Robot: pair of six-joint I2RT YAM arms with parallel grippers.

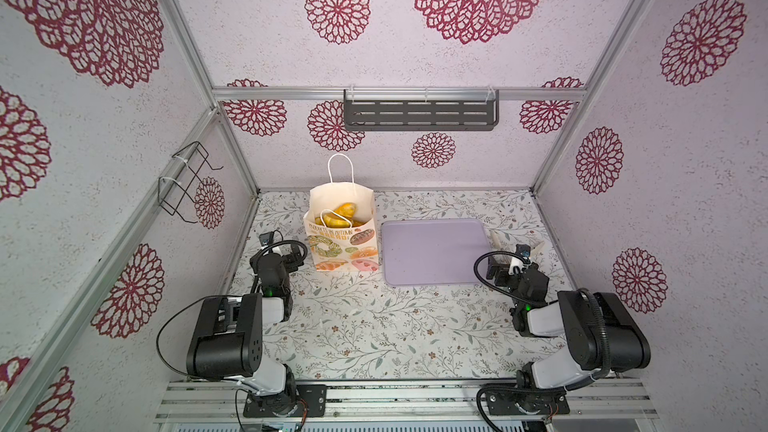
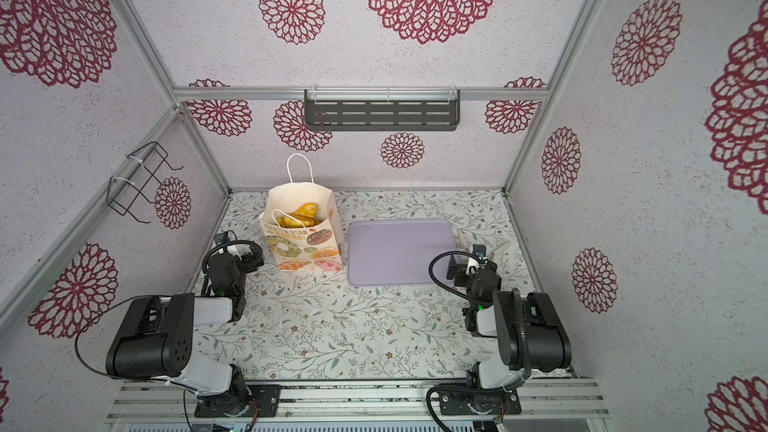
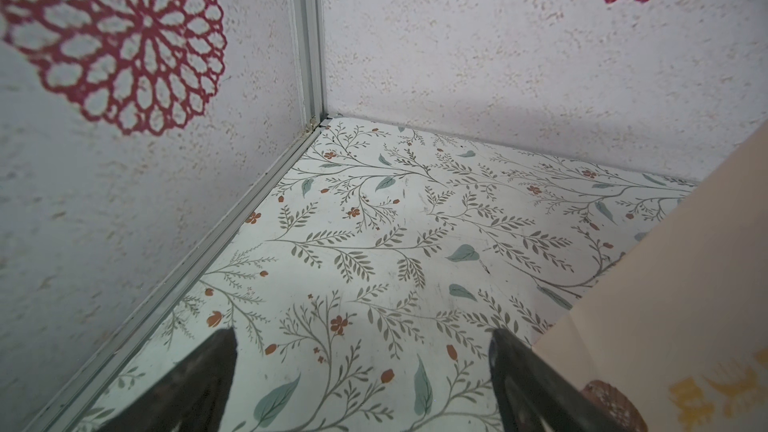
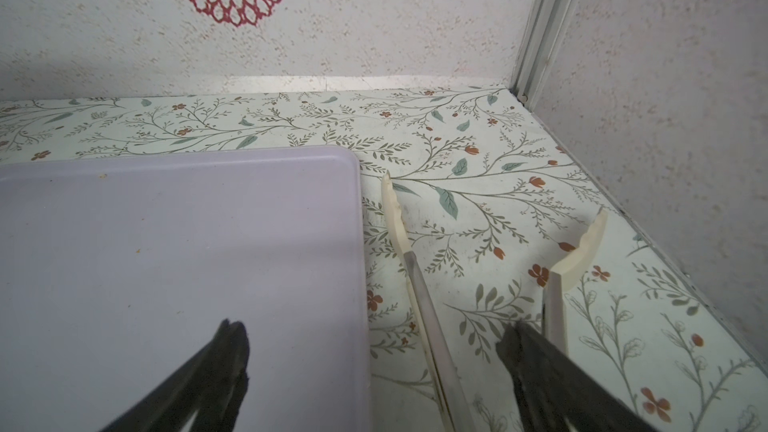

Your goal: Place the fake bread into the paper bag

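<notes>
The paper bag [image 1: 343,249] [image 2: 305,249] stands upright at the back left of the table, mouth open, in both top views. Several golden pieces of fake bread [image 1: 341,214] [image 2: 302,214] lie inside it. My left gripper [image 1: 289,251] [image 3: 363,336] is low beside the bag's left side, open and empty, aimed at the back left corner. The bag's side [image 3: 665,305] is next to one finger. My right gripper [image 1: 509,261] [image 4: 374,336] hangs open over the right edge of the lilac tray [image 1: 432,251] [image 4: 166,263], holding nothing.
Cream tongs [image 4: 399,234] [image 1: 494,238] lie on the table just right of the tray; one arm runs between my right jaws. A wire rack [image 1: 187,180] hangs on the left wall and a grey shelf [image 1: 419,114] on the back wall.
</notes>
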